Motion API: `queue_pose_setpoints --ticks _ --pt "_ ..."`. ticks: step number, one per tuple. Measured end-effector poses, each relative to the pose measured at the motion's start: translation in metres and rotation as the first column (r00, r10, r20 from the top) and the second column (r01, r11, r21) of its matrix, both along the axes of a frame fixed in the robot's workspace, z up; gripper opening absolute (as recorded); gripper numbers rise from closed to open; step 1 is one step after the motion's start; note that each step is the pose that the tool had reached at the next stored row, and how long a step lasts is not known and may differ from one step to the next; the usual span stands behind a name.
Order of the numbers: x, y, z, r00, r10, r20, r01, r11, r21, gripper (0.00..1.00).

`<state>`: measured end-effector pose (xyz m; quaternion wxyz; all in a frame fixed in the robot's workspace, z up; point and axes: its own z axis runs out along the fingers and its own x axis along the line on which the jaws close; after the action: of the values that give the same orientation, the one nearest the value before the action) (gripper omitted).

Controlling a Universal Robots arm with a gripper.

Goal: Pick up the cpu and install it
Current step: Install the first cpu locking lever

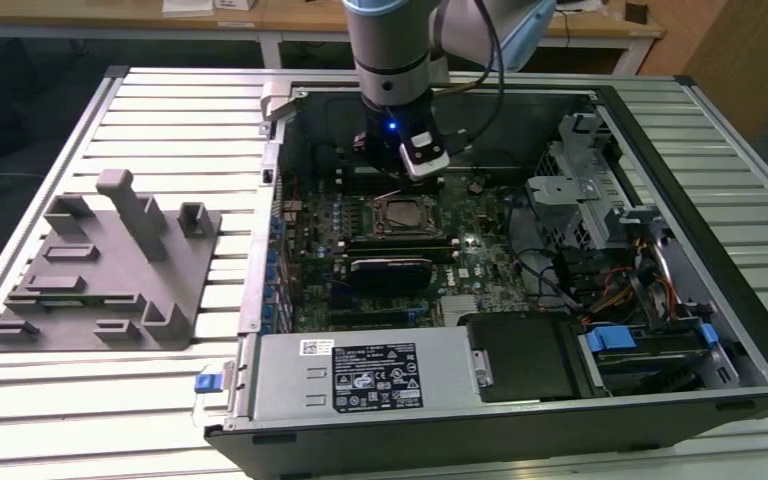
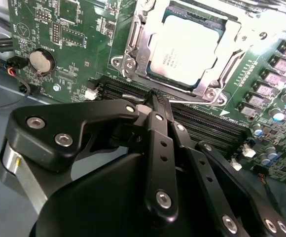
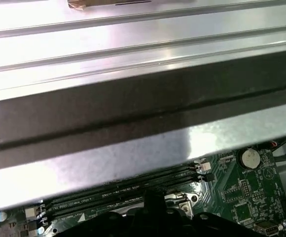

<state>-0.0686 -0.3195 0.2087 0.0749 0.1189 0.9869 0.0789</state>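
— While you scan from the exterior view's left, what do you meet first?

— The grey fixture block (image 1: 104,270) on the slatted table (image 1: 37,400), then the open computer case (image 1: 518,400).

— And the cpu?

— The cpu (image 2: 185,52) sits in the motherboard socket (image 1: 404,215), framed by its metal bracket (image 2: 133,47).

— The gripper?

— The gripper (image 2: 159,98) hangs just beside the socket over the memory slots (image 2: 207,121), fingers (image 2: 155,106) pressed together, holding nothing.

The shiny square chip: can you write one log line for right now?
cpu: silver-topped square chip seated in metal-framed socket | gripper: black fingers together, holding nothing, beside socket over memory slots | site: open computer case
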Motion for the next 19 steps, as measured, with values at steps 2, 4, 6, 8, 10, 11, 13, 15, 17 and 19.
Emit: queue_pose_setpoints --ticks 2,4,6,8,10,11,13,15,17,19 --pt "0.0 0.0006 -0.0009 0.9998 -0.02 0.0003 0.02 0.9998 0.0 0.11" --pt "-0.0001 0.0013 -0.0016 0.9993 -0.038 0.0006 0.038 0.9993 -0.0002 0.11" --pt "-0.0005 0.0023 -0.0022 0.9987 -0.052 0.001 0.052 0.9987 -0.0001 0.11" --pt "-0.001 0.0035 -0.0028 0.9981 -0.062 0.0013 0.062 0.9981 0.0001 0.11" --pt "-0.0016 0.0049 -0.0033 0.9976 -0.069 0.0015 0.069 0.9976 0.0 0.11" --pt "-0.002 0.0056 -0.0035 0.9974 -0.072 0.0016 0.072 0.9974 0.0 0.11" --pt "-0.0022 0.0062 -0.004 0.997 -0.077 0.0026 0.077 0.9971 0.0002 0.11" --pt "-0.0023 0.0064 -0.0046 0.9967 -0.08 0.0068 0.08 0.9968 -0.0004 0.11" --pt "-0.0024 0.0065 -0.0053 0.9964 -0.084 0.0142 0.084 0.9965 -0.0007 0.11" --pt "-0.0024 0.0065 -0.0059 0.9961 -0.086 0.0205 0.086 0.9963 -0.0009 0.11"
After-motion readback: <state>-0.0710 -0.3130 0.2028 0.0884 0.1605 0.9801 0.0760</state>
